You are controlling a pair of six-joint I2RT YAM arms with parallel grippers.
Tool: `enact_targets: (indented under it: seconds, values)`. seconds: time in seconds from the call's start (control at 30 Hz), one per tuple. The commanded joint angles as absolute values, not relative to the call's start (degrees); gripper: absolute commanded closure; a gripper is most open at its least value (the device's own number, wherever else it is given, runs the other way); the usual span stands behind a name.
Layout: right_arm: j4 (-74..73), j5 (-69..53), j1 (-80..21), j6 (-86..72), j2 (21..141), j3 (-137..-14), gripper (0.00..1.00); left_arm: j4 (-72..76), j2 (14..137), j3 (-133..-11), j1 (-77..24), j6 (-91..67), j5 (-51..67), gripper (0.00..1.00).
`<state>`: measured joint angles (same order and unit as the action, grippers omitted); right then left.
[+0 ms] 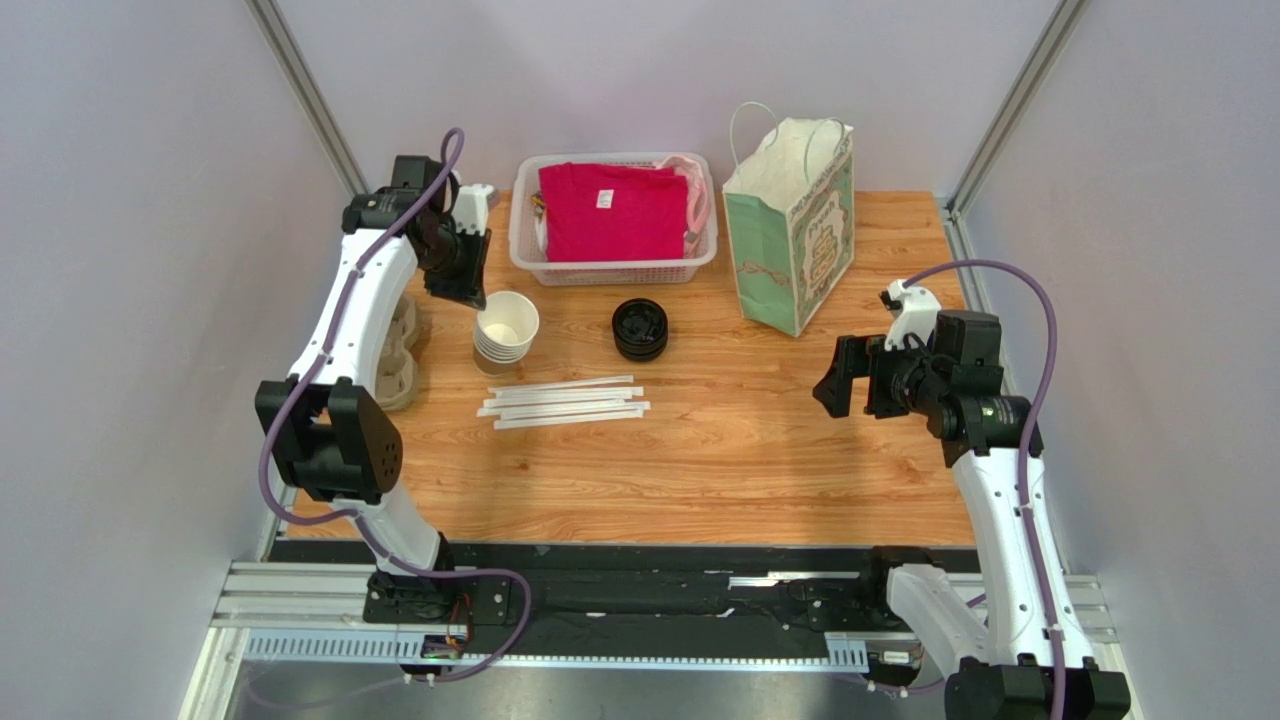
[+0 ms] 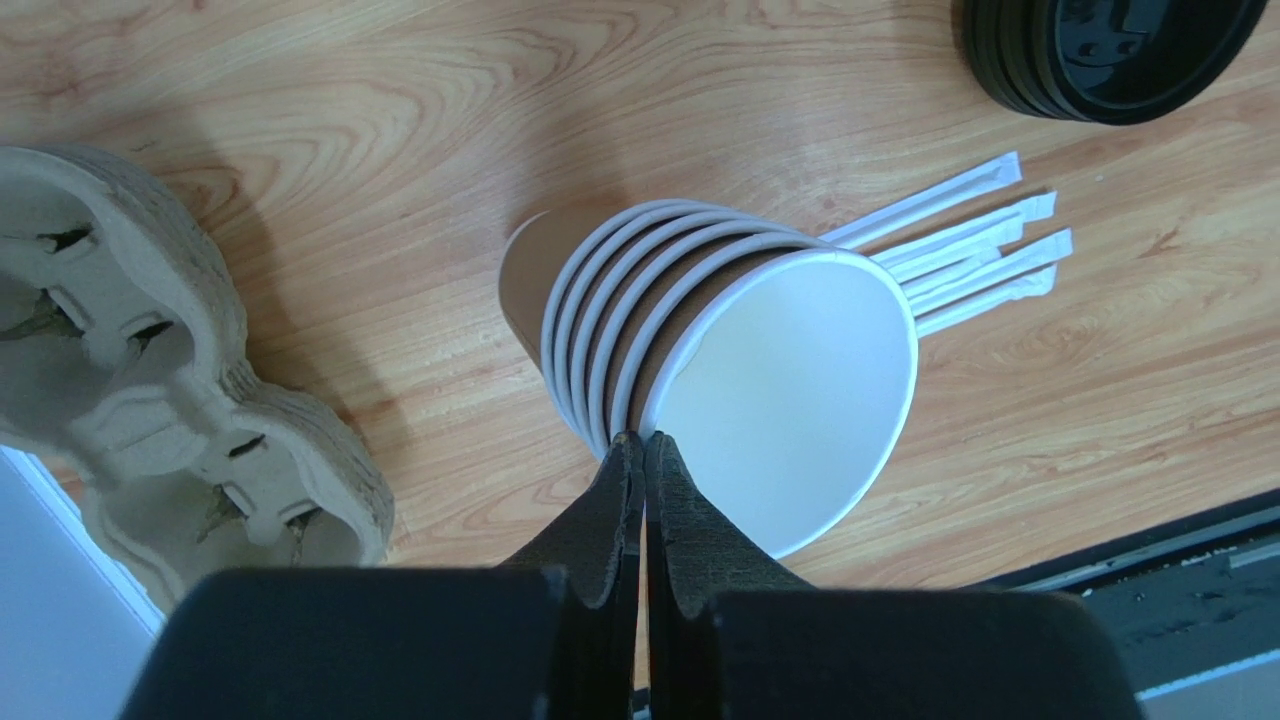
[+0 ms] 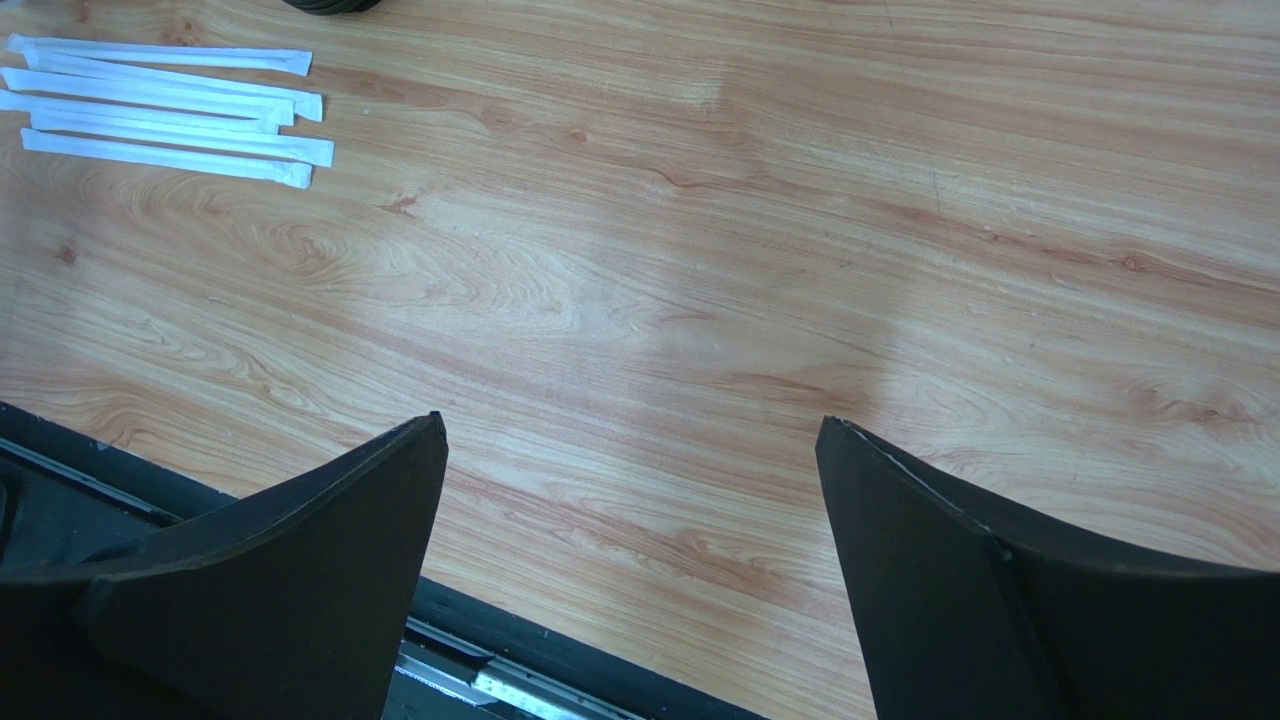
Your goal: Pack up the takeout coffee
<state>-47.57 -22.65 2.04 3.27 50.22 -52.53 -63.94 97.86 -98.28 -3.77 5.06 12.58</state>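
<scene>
No single lidded cup shows in any view. A stack of nested tan paper cups (image 1: 507,330) stands left of centre. In the left wrist view the top cup (image 2: 781,390) shows its white inside and sits a little apart from the others. My left gripper (image 1: 478,293) is shut on the near rim of that top cup (image 2: 645,438), one finger inside and one outside. A pile of black lids (image 1: 640,327) lies to the right of the stack and also shows in the left wrist view (image 2: 1112,53). My right gripper (image 1: 849,383) hangs open and empty over bare wood (image 3: 631,435).
A green paper bag (image 1: 792,225) stands open at the back right. A white basket (image 1: 609,273) holds pink cloth at the back. Wrapped straws (image 1: 564,402) lie in front of the cups. A pulp cup carrier (image 1: 398,353) sits at the left edge.
</scene>
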Motion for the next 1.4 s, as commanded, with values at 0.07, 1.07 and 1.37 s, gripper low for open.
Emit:
enact_targets:
  seconds: [0.07, 1.07, 1.37]
  values:
    - [-46.67, -24.08, 2.02, 3.52, 50.09, -54.58, 0.00, -65.30, 94.22, -100.55, -3.96, 5.71, 16.34, 1.00]
    - [-34.36, -22.59, -32.51, -17.75, 104.49, -101.15, 0.35, -53.88, 99.58, -91.76, 0.97, 0.35, 39.46, 1.00]
    - [-34.01, -23.90, -36.82, -21.35, 116.35, -113.28, 0.41, -52.56, 101.25, -90.97, 1.41, 0.35, 41.04, 1.00]
